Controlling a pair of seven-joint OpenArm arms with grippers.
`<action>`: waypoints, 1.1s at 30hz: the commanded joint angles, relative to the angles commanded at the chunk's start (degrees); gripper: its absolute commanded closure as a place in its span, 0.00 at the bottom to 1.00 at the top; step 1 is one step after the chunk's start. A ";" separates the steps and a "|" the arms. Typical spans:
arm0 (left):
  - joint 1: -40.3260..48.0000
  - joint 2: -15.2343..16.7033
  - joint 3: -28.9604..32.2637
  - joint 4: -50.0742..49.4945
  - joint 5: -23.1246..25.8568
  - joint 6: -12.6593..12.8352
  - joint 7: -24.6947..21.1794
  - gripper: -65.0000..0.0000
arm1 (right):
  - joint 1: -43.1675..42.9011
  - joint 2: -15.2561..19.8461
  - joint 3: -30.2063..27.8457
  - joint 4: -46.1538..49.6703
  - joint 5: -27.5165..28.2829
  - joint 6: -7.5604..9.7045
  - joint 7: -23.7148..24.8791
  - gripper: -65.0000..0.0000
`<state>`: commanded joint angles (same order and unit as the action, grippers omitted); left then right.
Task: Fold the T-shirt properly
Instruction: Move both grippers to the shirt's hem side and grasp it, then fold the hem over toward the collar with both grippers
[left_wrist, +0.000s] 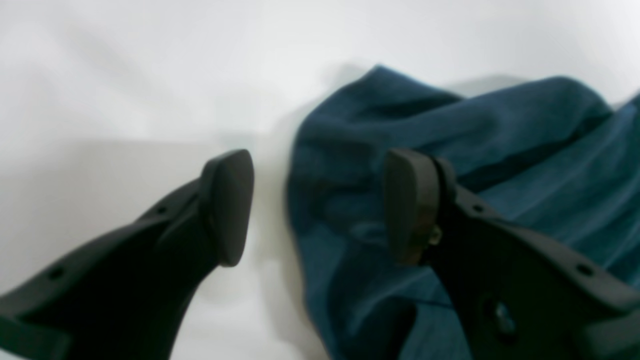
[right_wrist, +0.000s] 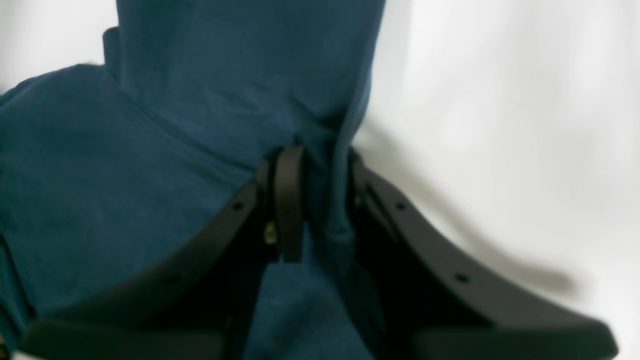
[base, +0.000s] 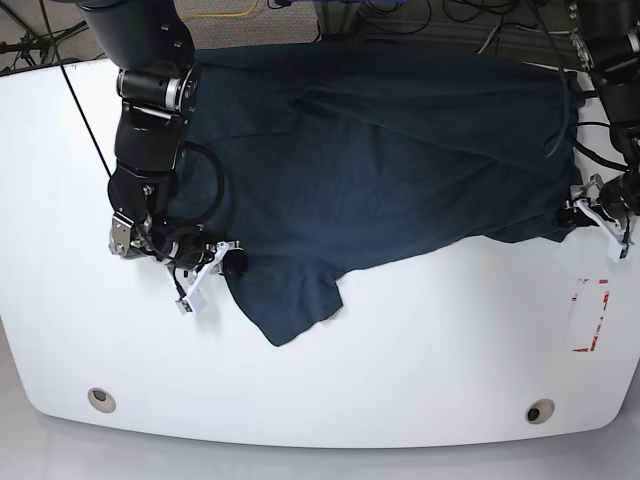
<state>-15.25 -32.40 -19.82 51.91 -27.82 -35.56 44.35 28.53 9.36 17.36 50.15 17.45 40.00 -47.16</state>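
Right wrist view alone: right claw (right_wrist: 320, 200) clamped on T-shirt (right_wrist: 150, 150) hem; left claw (left_wrist: 320, 205) out of sight.

A dark navy-blue cotton T-shirt (base: 380, 160) of soft, matt, faintly napped cloth with wrinkles lies on a smooth, slightly glossy white table (base: 400, 360). The left gripper (left_wrist: 320, 207) and right gripper (right_wrist: 320, 200) are matt black plastic with smooth rounded pads.
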 joint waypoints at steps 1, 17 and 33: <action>0.00 0.00 0.00 0.00 0.00 -0.09 0.00 0.41 | 0.00 0.00 0.00 0.09 0.09 0.00 -0.09 0.82; -0.09 2.55 1.76 -0.18 0.00 -0.18 0.09 0.89 | -0.09 0.00 0.09 0.18 0.00 0.00 -0.09 0.86; -2.55 4.22 1.67 8.70 -0.09 -0.18 6.68 1.00 | -0.88 0.88 0.09 10.64 -0.09 0.00 -5.63 1.00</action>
<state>-17.80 -28.18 -18.15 60.62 -27.91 -35.74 51.03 27.65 10.24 17.45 60.79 17.36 40.00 -52.79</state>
